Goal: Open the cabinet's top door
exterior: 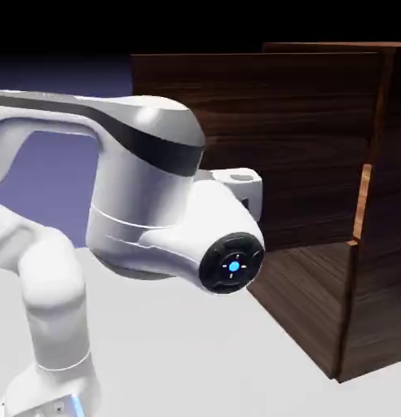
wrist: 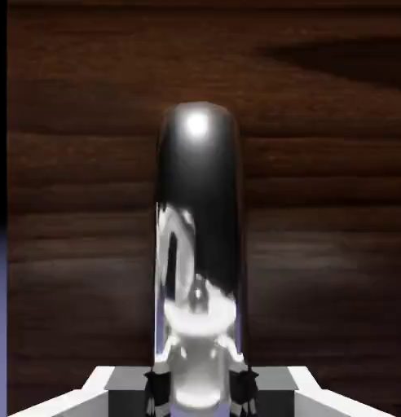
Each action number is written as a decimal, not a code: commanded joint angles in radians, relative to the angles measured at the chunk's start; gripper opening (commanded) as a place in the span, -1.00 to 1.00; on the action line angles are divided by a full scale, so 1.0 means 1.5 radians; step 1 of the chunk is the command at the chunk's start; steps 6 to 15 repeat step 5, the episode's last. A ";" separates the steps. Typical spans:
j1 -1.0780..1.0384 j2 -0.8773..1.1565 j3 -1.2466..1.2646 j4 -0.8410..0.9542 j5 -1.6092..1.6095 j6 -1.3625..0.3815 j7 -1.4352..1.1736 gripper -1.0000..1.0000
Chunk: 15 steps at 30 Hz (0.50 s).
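Note:
The cabinet (exterior: 389, 244) of dark wood grain stands at the exterior view's right. Its top door (exterior: 293, 138) is swung out from the front, hinged near the orange edge, and its face reaches far to the left of the lower panel (exterior: 314, 305). In the hand view the door's wood (wrist: 318, 163) fills the picture, and the curved silver handle (wrist: 200, 212) rises large between the finger tips. My gripper (wrist: 201, 391) is shut on this handle. In the exterior view the arm's wrist hides the fingers; only part of the hand (exterior: 236, 179) shows against the door.
The white arm's elbow and wrist (exterior: 155, 204) fill the exterior view's left and middle, close before the door. The grey table (exterior: 220, 358) runs under the arm up to the cabinet's lower panel.

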 commanded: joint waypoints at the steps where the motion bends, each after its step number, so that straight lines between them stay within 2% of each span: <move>1: 0.024 0.008 -0.021 0.019 -0.006 -0.014 -0.003 -1.00; 4: 0.095 0.023 -0.081 0.072 -0.021 -0.050 -0.007 -1.00; 5: 0.096 0.023 -0.081 0.072 -0.021 -0.050 -0.007 1.00; 15: 0.096 0.023 -0.081 0.072 -0.021 -0.050 -0.007 1.00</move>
